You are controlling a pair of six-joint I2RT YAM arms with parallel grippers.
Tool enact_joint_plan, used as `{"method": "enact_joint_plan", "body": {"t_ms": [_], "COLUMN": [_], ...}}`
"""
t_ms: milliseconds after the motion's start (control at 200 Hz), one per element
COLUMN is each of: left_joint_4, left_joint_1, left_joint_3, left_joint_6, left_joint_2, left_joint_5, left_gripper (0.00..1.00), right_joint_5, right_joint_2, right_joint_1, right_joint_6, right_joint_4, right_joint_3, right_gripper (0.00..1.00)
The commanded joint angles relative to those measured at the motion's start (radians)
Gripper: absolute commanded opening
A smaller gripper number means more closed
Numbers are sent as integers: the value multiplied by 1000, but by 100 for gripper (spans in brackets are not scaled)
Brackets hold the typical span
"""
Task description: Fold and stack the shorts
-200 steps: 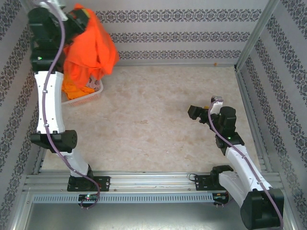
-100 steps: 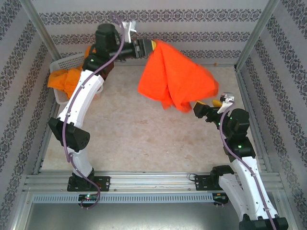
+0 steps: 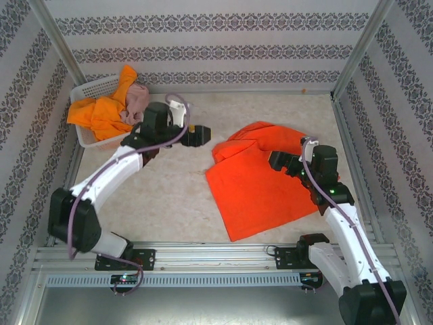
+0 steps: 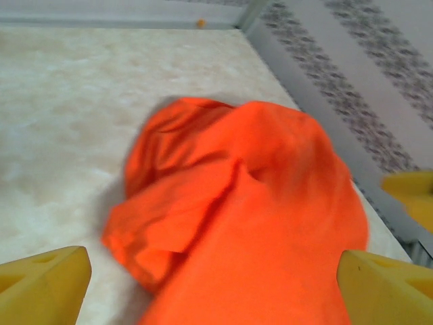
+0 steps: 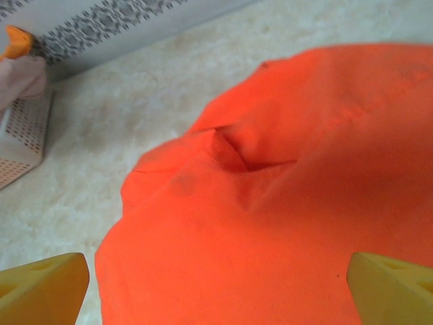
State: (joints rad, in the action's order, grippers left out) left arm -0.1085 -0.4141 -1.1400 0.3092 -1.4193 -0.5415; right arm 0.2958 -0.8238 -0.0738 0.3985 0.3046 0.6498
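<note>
Our left gripper (image 3: 201,135) hangs high over the table (image 3: 169,203) with its yellow fingers spread wide and nothing between them. Half a second ago it was carrying the red-orange shorts (image 3: 260,177) through the air from the far left; now it has let go and pulled back a little to the left of the cloth. Our right gripper (image 3: 276,161) is spread wide too, holding nothing, and sits over the right part of the same garment, where a moment ago it was waiting just to the right of the falling cloth.

The red-orange shorts now lie on the table right of centre. Their near half is fairly flat, while the far edge is bunched and folded over itself. That bunching needs smoothing before we can fold cleanly.

In the far left corner, the white mesh basket (image 3: 85,139) keeps the bright orange shorts (image 3: 101,116) and the dusty pink shorts (image 3: 139,99), heaped together. So 1 of 3 is out and 0 are folded: we judge the task barely begun.
</note>
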Motion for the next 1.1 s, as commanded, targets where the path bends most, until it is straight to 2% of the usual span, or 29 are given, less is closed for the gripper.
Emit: {"method": "enact_joint_plan", "body": {"t_ms": [0, 125, 270, 445, 644, 774, 954, 1094], "left_joint_4": [103, 100, 122, 123, 93, 86, 93, 102], "left_joint_1": [-109, -242, -397, -481, -476, -438, -309, -162], "left_joint_3": [115, 212, 254, 188, 114, 103, 121, 106], "left_joint_6": [-57, -68, -96, -89, -25, 2, 30, 48], "left_joint_2": [57, 48, -44, -226, -397, -452, -482, -531], "left_joint_5": [27, 51, 117, 156, 198, 221, 228, 201], "left_gripper": [92, 88, 87, 85, 85, 85, 84, 84], "right_joint_5": [10, 58, 83, 104, 120, 124, 131, 139], "right_joint_2": [-44, -110, -164, -178, -167, -158, -157, -168], "right_joint_1": [19, 42, 71, 110, 121, 126, 129, 130], "right_joint_6": [58, 97, 115, 144, 149, 151, 154, 156], "right_joint_4": [6, -15, -33, -46, -43, -40, -42, -47], "right_joint_3": [-2, -6, 3, 11, 14, 10, 2, -1], "right_gripper": [98, 98, 98, 98, 98, 98, 98, 98]}}
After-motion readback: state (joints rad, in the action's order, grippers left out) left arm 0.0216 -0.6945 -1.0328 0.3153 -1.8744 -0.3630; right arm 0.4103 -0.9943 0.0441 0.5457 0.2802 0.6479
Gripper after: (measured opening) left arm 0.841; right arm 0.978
